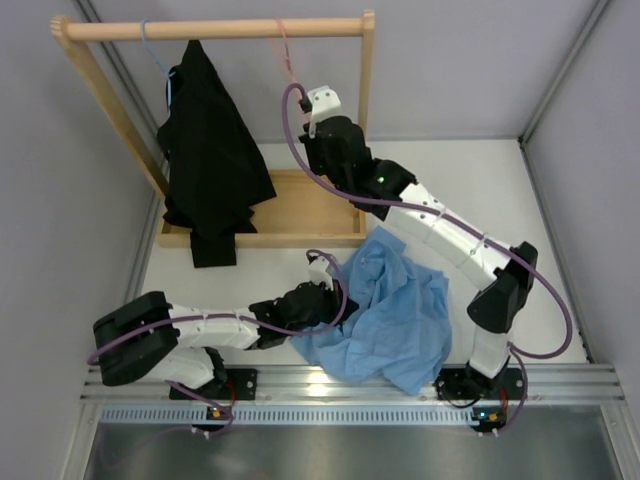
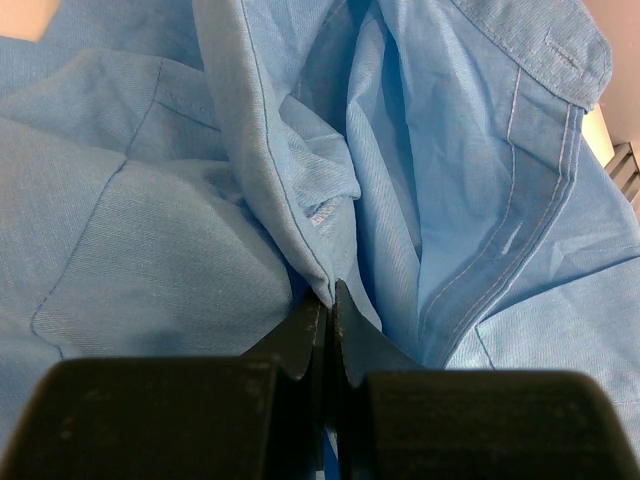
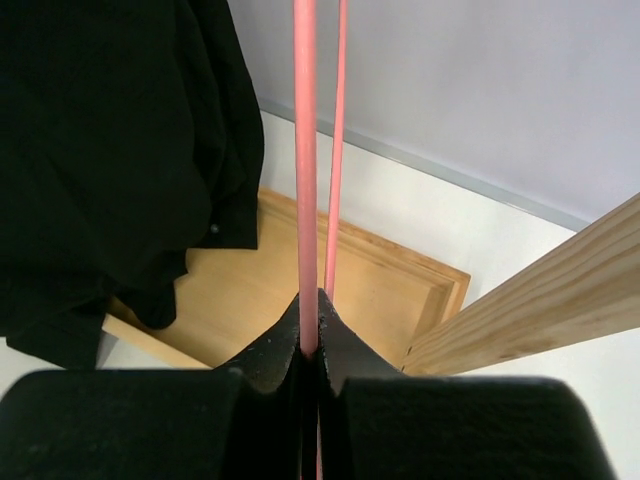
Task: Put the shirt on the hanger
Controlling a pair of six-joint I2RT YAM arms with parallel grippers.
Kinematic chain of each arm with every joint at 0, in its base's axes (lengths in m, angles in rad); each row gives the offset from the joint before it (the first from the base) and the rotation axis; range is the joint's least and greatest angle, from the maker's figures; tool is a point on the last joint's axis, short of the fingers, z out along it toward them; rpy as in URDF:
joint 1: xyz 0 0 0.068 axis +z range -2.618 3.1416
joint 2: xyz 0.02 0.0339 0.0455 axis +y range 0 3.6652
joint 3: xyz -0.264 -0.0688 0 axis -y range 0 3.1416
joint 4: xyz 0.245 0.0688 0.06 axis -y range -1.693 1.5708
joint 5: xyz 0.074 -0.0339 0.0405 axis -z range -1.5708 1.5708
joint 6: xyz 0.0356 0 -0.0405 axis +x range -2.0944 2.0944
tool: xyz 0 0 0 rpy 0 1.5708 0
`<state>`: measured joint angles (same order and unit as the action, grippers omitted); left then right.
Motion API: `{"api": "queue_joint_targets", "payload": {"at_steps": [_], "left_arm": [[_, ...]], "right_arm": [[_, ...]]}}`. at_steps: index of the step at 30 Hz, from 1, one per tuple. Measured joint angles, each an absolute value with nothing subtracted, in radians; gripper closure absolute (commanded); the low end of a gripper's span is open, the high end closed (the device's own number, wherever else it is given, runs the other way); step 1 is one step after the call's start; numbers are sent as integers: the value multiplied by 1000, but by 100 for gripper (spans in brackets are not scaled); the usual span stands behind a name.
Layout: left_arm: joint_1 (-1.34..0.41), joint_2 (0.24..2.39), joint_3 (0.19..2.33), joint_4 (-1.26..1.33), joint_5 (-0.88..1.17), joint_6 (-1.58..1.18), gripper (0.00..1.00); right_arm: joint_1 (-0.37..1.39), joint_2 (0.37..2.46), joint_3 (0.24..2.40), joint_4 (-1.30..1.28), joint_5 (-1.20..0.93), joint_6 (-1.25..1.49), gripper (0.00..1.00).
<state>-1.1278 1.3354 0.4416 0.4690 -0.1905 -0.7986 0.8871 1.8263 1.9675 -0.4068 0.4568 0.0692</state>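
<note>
The light blue shirt (image 1: 390,305) lies crumpled on the table near the front, between the two arm bases. My left gripper (image 1: 322,290) is shut on a fold of the shirt (image 2: 300,200) at its left edge. The pink hanger (image 1: 287,55) hangs by its hook from the wooden rail. My right gripper (image 1: 303,108) is raised just below the rail and is shut on one pink wire of the hanger (image 3: 305,150); the second wire (image 3: 335,150) runs just beside it.
A wooden rack with top rail (image 1: 215,29) and tray base (image 1: 310,215) stands at the back. A black garment (image 1: 210,150) hangs on a thin blue hanger (image 1: 152,50) left of the pink one. Grey walls enclose the table.
</note>
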Motion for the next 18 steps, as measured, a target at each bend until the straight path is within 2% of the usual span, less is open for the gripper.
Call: {"api": "queue_joint_targets", "payload": {"at_steps": [18], "left_arm": [[-1128, 1335, 442, 469, -191, -799, 100]], "right_arm": [[887, 1726, 1957, -390, 445, 25, 100]]}}
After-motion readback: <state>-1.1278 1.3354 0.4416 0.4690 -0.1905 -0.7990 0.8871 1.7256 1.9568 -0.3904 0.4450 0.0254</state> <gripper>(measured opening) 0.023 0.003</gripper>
